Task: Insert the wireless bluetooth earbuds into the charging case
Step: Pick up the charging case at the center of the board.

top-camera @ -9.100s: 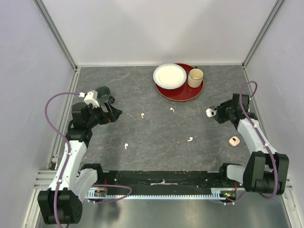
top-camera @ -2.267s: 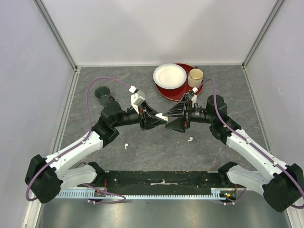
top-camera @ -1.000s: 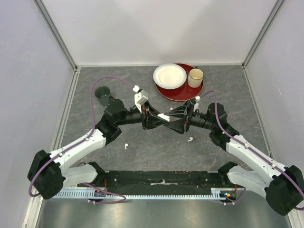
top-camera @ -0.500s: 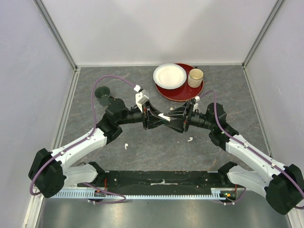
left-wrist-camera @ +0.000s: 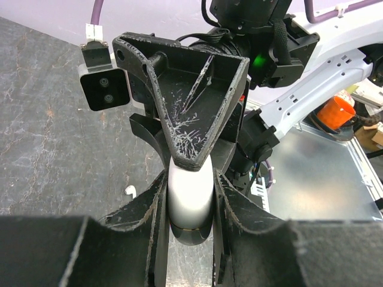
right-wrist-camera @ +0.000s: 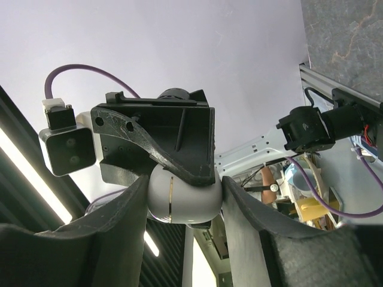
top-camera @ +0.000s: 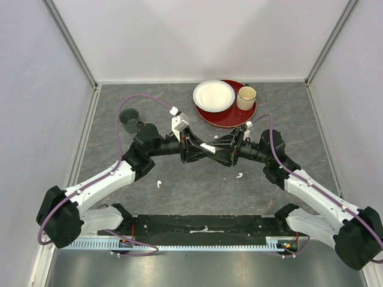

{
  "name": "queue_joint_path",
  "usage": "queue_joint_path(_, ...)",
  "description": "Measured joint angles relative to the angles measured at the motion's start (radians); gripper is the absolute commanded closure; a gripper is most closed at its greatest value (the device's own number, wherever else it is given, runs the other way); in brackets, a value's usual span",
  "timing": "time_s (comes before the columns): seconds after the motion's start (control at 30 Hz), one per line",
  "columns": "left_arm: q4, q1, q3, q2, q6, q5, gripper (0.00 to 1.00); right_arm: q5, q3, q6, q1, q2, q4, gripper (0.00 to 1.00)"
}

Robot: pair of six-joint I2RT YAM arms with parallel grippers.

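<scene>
The white charging case [top-camera: 206, 146] hangs above the middle of the table, lid shut, held between both arms. My left gripper [left-wrist-camera: 191, 179] is shut on its flat sides, and the case [left-wrist-camera: 190, 197] fills its jaws. From the opposite side my right gripper [right-wrist-camera: 183, 186] is closed on the case [right-wrist-camera: 179, 197], one finger touching each side. One of the right fingers lies across the case's top. One white earbud [top-camera: 158, 183] lies on the table to the front left, and another earbud [top-camera: 239, 175] lies below the right arm. A single earbud [left-wrist-camera: 128, 191] shows in the left wrist view.
At the back stands a red plate [top-camera: 230, 117] carrying a white paper plate [top-camera: 213, 94] and a cream mug [top-camera: 246, 97]. A dark green cup [top-camera: 129, 118] stands at the back left, behind the left arm. White walls enclose the table.
My left gripper's fingers have drawn in around the case that the right gripper holds. Both arms have risen and come together.
</scene>
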State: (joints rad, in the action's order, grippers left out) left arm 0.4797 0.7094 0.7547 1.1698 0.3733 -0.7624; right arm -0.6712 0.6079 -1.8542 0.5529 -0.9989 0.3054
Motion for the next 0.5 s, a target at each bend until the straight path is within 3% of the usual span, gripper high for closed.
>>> queue_joint_path(0.2, 0.002, 0.0, 0.003, 0.002, 0.003, 0.0, 0.96, 0.01, -0.002, -0.003, 0.0, 0.001, 0.002, 0.73)
queue_joint_path(0.43, 0.0, 0.0, 0.006, 0.005, 0.004, 0.001, 0.76, 0.015, -0.002, -0.005, 0.0, 0.001, 0.002, 1.0)
queue_joint_path(0.5, -0.006, 0.0, 0.009, 0.006, 0.004, 0.003, 0.74, 0.018, -0.004, -0.009, 0.0, 0.001, 0.005, 1.0)
